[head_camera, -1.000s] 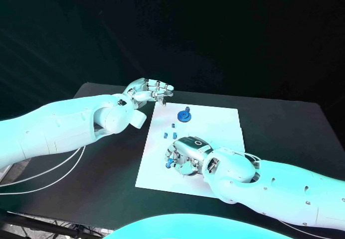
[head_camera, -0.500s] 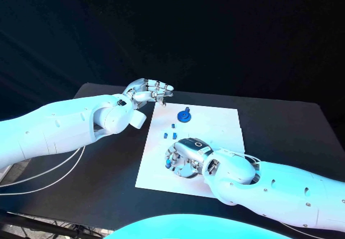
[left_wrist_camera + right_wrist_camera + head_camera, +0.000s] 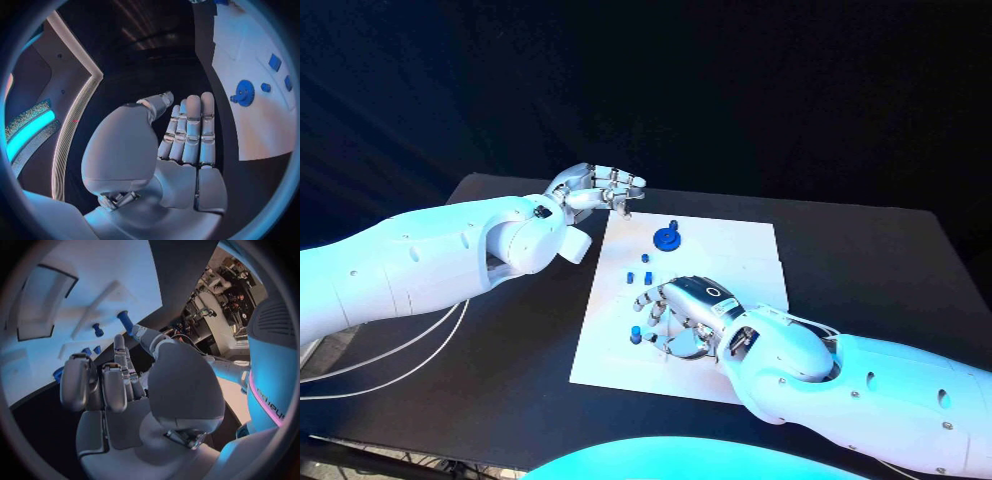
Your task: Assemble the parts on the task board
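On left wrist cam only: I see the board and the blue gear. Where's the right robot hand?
Observer: In the head view, the right robot hand is over the near half of the task board, with its fingers curled down.
Operator: Holding anything?
Observer: No. A small blue part sits right at its fingertips, but the grip itself is open.
Operator: And my left one, relative to the board?
Observer: In the head view, the left robot hand hovers just off the board's far left corner. It is above the black table, beside the gear and not over it.
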Robot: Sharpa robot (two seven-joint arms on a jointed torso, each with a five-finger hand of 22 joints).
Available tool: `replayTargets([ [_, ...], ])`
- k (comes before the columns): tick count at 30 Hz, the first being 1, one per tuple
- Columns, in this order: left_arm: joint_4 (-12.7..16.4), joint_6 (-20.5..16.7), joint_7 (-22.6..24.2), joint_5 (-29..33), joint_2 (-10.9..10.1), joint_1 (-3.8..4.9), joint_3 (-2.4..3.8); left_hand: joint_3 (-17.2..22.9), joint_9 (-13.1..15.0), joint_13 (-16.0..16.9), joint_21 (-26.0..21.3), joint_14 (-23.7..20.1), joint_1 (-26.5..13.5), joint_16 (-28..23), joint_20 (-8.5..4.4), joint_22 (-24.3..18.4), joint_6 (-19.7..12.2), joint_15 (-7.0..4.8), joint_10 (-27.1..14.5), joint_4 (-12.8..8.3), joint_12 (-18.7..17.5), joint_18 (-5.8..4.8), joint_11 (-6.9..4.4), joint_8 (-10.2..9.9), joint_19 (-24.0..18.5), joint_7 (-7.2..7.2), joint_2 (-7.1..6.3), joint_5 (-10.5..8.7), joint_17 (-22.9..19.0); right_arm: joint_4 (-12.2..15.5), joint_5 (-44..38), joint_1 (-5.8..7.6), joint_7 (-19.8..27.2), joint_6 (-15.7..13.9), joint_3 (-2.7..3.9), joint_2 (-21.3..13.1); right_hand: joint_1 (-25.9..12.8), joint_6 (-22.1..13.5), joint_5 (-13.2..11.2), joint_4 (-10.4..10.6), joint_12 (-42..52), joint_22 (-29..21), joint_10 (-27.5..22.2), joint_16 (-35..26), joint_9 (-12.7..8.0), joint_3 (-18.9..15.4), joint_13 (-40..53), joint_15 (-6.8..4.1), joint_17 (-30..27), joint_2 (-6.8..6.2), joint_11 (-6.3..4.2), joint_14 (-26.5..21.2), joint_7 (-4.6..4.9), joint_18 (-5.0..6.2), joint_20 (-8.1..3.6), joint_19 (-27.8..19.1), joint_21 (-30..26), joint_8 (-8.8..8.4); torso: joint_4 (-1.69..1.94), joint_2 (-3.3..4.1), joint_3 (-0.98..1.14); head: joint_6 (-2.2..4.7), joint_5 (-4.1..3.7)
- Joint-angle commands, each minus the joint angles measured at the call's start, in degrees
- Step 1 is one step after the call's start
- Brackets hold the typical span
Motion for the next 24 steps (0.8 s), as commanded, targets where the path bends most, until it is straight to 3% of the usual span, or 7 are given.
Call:
replayTargets([
  [1,0.0,1.0,0.3,0.3,0.2,0.05,0.03,-0.2,0.0,0.1,-0.4,-0.2,-0.1,-0.2,-0.06,0.0,-0.4,0.11,-0.4,0.0,0.3,0.86,-0.18,0.2,0.5,-0.08,0.38,0.08,-0.1,1.1,3.1,0.24,4.7,-8.2,0.2,-1.2,0.9,-0.3,0.8,-0.1,0.6,10.5,0.5,-0.1,-0.1,-0.3,0.3,-0.18,0.1,0.04,-0.35,2.1,0.22,-0.16,-0.07,1.2,0.2,-0.22,-0.06,-0.08,-0.01,0.24,-0.19],
  [6,-0.2,1.1,0.3,0.4,0.3,0.04,-0.12,-0.2,0.0,0.1,-0.4,-0.2,-0.1,-0.2,-0.06,0.0,-0.4,0.11,-0.4,0.0,0.3,0.86,-0.18,0.2,0.5,-0.08,0.38,0.08,-0.1,3.2,12.3,1.8,8.5,-9.5,0.61,-6.0,1.7,2.1,1.6,-0.4,2.9,10.7,2.5,0.1,0.0,-0.2,1.7,-0.2,0.4,0.54,-0.29,2.2,0.58,-0.3,-0.21,1.4,0.8,0.71,-0.21,-0.27,0.01,0.57,-0.79],
  [8,-0.2,1.1,0.4,0.5,0.3,0.04,-0.19,-0.2,0.0,0.1,-0.4,-0.2,-0.1,-0.2,-0.05,-0.1,-0.4,0.11,-0.4,0.0,0.3,0.86,-0.18,0.2,0.5,-0.08,0.38,0.08,-0.1,4.1,19.6,3.02,9.2,-8.0,0.73,-9.1,-2.4,4.4,0.6,2.3,5.1,11.0,4.0,0.9,0.3,-2.7,3.2,0.57,1.8,0.0,0.55,2.6,1.66,-0.54,0.23,1.7,1.8,1.85,-0.38,-0.44,-0.01,0.71,-1.22],
  [10,-0.2,1.1,0.4,0.6,0.3,0.03,-0.22,-0.3,-0.1,0.1,-0.4,-0.2,-0.2,-0.2,-0.04,-0.1,-0.4,0.14,-0.5,0.1,0.4,0.85,-0.16,0.2,0.5,-0.06,0.35,0.07,-0.1,4.8,24.5,3.84,8.8,-6.1,0.77,-11.6,-3.4,5.1,0.9,3.3,8.8,11.4,5.4,1.9,0.4,-5.1,6.0,-0.08,3.6,-0.09,-0.31,3.0,0.77,-0.73,0.03,2.2,3.4,2.55,-0.57,-0.64,-0.06,0.67,-1.66],
  [13,-0.3,1.0,0.5,0.7,0.3,0.03,-0.25,-0.3,-0.1,0.1,-0.5,-0.2,-0.4,-0.2,-0.02,-0.1,-0.5,0.16,-0.5,0.3,0.4,0.84,-0.14,0.2,0.5,-0.05,0.4,0.07,-0.1,6.0,29.5,4.78,7.2,-2.2,0.81,-15.4,-3.1,4.7,2.2,6.1,24.6,11.7,0.7,2.4,0.9,-11.3,20.5,-0.61,3.9,1.15,-0.94,3.0,0.06,-0.95,-0.57,2.5,4.9,4.76,-0.9,-0.84,-0.04,0.67,-2.69],
  [17,-0.4,1.6,0.6,0.8,0.3,0.02,-0.31,-0.4,-0.1,0.1,-0.6,-0.2,-0.5,-0.2,0.0,-0.2,-0.5,0.19,-0.6,0.4,0.5,0.83,-0.13,0.2,0.5,-0.04,0.35,0.07,-0.1,7.8,32.3,5.43,3.8,2.4,0.8,-20.1,-1.9,2.9,2.2,10.0,61.3,12.5,6.3,4.3,2.0,-16.2,57.1,-0.62,7.5,2.73,-0.96,3.7,0.06,-1.54,-0.54,3.3,8.3,8.06,-1.21,-1.04,0.09,0.69,-3.82],
  [24,-0.4,2.4,0.7,1.1,0.4,0.01,-0.38,-0.8,-0.1,0.1,-1.0,-0.3,-1.4,-0.1,0.15,-0.5,-0.7,0.26,-0.9,1.0,0.7,0.82,-0.11,0.3,0.4,-0.08,0.03,0.11,-0.1,9.2,31.9,5.63,-2.0,5.5,0.46,-25.6,-2.4,2.1,2.5,12.8,72.3,12.9,11.4,5.9,3.0,-23.7,69.0,-0.53,10.9,3.86,-0.92,4.2,-0.05,-1.84,-0.39,3.7,10.3,11.34,-1.53,-1.24,0.2,0.55,-4.94],
])
